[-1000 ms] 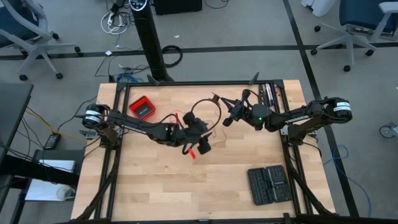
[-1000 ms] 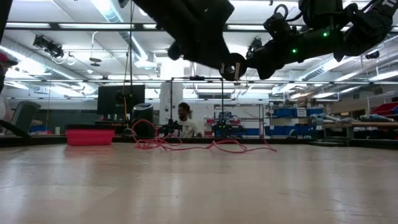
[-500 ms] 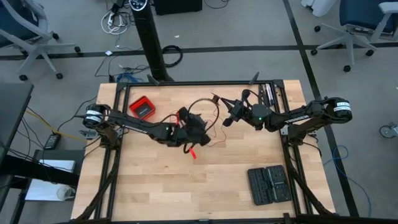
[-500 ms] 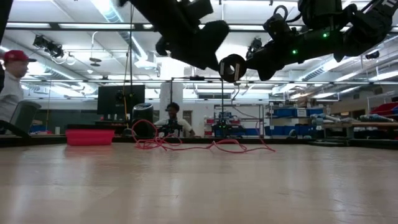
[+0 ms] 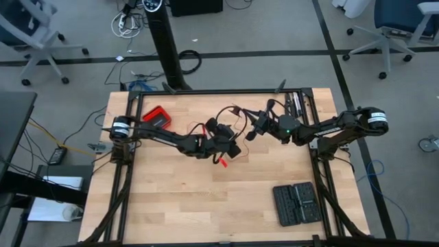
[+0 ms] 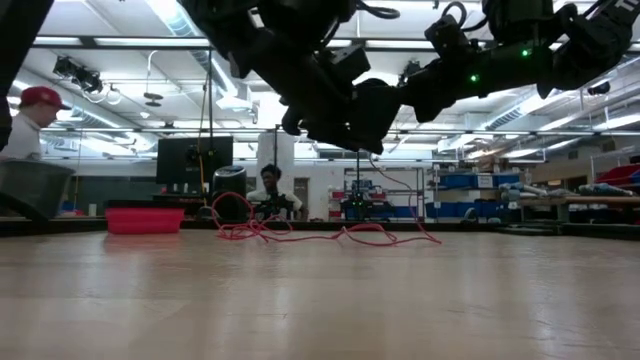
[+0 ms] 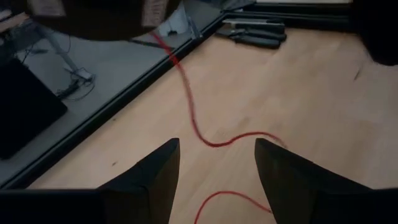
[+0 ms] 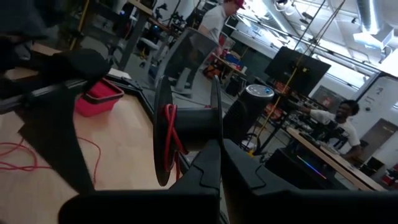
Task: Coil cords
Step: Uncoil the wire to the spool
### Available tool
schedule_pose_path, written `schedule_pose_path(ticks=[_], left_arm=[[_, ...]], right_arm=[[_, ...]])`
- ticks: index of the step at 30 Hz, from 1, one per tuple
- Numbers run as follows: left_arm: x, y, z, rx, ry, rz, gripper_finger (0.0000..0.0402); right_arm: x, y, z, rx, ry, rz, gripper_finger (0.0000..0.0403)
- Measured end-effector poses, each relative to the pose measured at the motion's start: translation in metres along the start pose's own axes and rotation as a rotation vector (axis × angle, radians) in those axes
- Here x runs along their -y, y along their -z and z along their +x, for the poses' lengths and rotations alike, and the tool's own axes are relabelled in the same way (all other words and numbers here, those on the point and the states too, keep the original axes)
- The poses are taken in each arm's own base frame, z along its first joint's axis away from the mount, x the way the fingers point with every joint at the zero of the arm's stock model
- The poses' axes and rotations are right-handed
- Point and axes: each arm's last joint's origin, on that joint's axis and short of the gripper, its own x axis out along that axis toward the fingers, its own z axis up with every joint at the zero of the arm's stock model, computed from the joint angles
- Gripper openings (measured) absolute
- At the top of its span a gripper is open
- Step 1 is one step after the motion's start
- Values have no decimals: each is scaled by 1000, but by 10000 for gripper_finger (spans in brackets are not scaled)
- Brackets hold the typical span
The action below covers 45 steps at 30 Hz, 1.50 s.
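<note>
light wooden tabletop (image 5: 171, 199) in a black frame, thin red wire (image 6: 330, 236) sprawled mid-table, red box (image 5: 157, 117) far-left, black case (image 5: 295, 203) near-right

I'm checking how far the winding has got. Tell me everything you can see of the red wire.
The red wire is very thin and limp. Most of it lies loose on the wooden table in curves and loops, near the red box. In the left wrist view it snakes across the wood between the open left gripper fingers, untouched. A few turns are wound on a black spool held in the shut right gripper.
</note>
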Motion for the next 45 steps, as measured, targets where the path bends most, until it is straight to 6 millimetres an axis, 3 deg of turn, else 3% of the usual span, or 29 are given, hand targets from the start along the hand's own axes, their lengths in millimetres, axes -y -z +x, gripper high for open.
schedule_pose_path(ticks=[19,23,28,32,37,45], left_arm=[[-20,-5,20,6,-23,-80,203],[-24,-4,23,-7,-28,-77,149],[-27,-5,27,-16,26,-85,22],[-27,-3,26,-37,24,-56,6],[-34,-5,13,-85,-83,36,2],[-45,-32,-37,-44,-289,163,1]], right_arm=[[-2,-3,-2,22,-17,-10,0],[-2,-3,-2,28,-14,-5,0],[-2,-3,-2,31,-17,-1,0],[-2,-2,-2,16,-16,-11,0],[-2,-1,-2,-4,-1,-31,0],[-5,2,-2,-15,-47,-84,0]])
